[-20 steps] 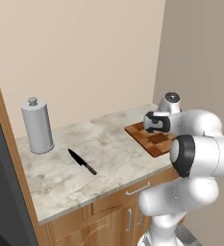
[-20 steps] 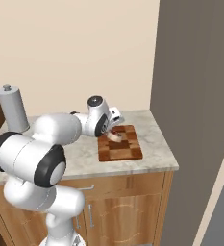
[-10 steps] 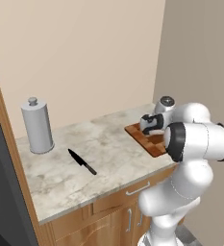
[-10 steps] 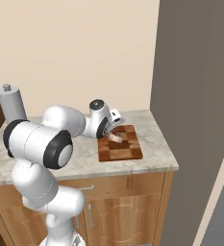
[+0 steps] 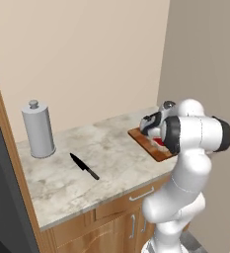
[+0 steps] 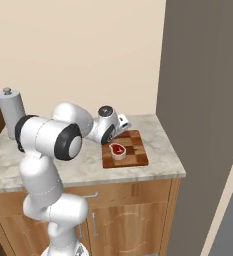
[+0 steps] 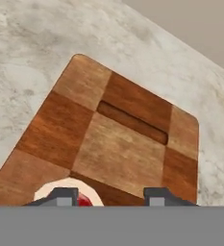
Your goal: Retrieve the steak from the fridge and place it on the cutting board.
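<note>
1. Marbled beige countertop (image 6: 153, 165) carries everything relevant; it runs from a grey canister (image 5: 38, 129) at the far left, past a black knife (image 5: 84, 166), to the tall dark fridge (image 6: 203, 100) wall on the right.

2. Checkered wood, the cutting board (image 6: 135, 150) lies flat at the right end of the counter, just beside the fridge side. In the hand view its long axis runs away from the camera, with a dark slot handle (image 7: 132, 122) across the far half.

3. White and bulky, the arm's elbow blocks much of the left base view, so the board shows there only in part.

4. Red with a pale fat rim, the steak (image 6: 119, 149) rests on the near left part of the board, touching it. It lies directly under and slightly left of the gripper (image 7: 111, 196); the withdrawal looks like a straight lift away from it.

5. Dark fingertips (image 7: 63, 196) stand parted, one over the steak's rim and one to its right, and seem to hold nothing. Whether a pad touches the meat cannot be told, since the steak is cut off at the picture's bottom edge.
</note>
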Available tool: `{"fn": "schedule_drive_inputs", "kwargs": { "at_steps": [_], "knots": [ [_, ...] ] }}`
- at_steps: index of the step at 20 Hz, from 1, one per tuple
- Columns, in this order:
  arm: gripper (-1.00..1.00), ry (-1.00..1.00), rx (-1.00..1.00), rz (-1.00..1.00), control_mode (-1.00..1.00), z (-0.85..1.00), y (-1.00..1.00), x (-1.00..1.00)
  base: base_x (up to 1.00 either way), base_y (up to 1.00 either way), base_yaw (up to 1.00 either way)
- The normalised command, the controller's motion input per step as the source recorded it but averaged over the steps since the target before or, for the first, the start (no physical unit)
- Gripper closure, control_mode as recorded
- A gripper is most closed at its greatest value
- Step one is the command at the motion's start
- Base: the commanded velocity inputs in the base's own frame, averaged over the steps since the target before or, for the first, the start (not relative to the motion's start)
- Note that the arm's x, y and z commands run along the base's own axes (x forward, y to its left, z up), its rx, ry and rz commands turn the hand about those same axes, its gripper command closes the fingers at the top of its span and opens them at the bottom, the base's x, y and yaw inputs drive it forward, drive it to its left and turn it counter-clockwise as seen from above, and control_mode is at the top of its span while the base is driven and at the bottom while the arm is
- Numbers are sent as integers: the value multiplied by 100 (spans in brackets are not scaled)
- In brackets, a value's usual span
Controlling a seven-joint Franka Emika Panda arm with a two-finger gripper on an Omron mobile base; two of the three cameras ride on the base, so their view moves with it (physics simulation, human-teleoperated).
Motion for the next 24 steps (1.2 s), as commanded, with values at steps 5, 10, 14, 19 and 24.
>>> {"fn": "schedule_drive_inputs", "kwargs": {
  "at_steps": [5, 10, 14, 19, 24],
  "knots": [
    [-100, 13, 0, 0, -100, 11, 0, -23, 0, 0, 0],
    [-100, 33, 0, 0, -100, 56, 3, -100, 0, 0, 0],
    [-100, 22, 0, 0, -100, 88, 16, -100, 0, 0, 0],
    [-100, 1, 0, -5, -100, 100, 17, -100, 0, 0, 0],
    [-100, -44, -1, 0, -100, 60, 2, -100, 0, 0, 0]
  ]
}}
